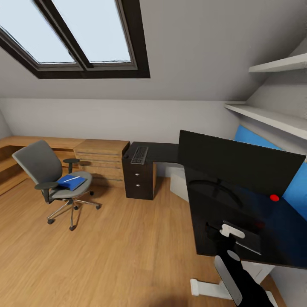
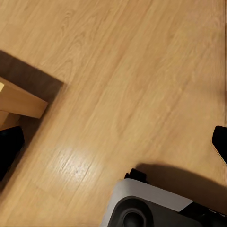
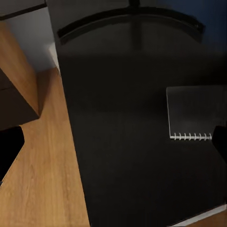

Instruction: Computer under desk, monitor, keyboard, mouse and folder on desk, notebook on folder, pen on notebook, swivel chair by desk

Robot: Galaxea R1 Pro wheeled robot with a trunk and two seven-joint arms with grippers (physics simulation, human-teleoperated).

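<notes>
The grey swivel chair (image 1: 42, 170) stands on the floor at the left, well apart from the desk. On its seat lies the blue folder (image 1: 71, 182) with the thin white pen (image 1: 71, 178) across it. The black desk (image 1: 213, 204) carries the monitor (image 1: 238, 164), and the keyboard (image 1: 139, 154) lies on the far wing. A small dark lump (image 1: 125, 156) beside the keyboard may be the mouse. A dark spiral notebook (image 3: 196, 118) lies on the desk near the monitor stand. The pale computer (image 1: 178, 181) sits under the desk. My right gripper (image 3: 113, 146) hovers open over the desk beside the notebook. My left gripper (image 2: 113, 146) hangs open over the floor.
A black drawer unit (image 1: 138, 179) stands under the desk's far wing, with low light-wood cabinets (image 1: 102, 160) to its left. White shelves (image 1: 273, 115) run along the right wall. The desk's white foot (image 1: 209, 288) is near my base (image 2: 142, 208). Wood floor (image 1: 128, 247) spreads between chair and desk.
</notes>
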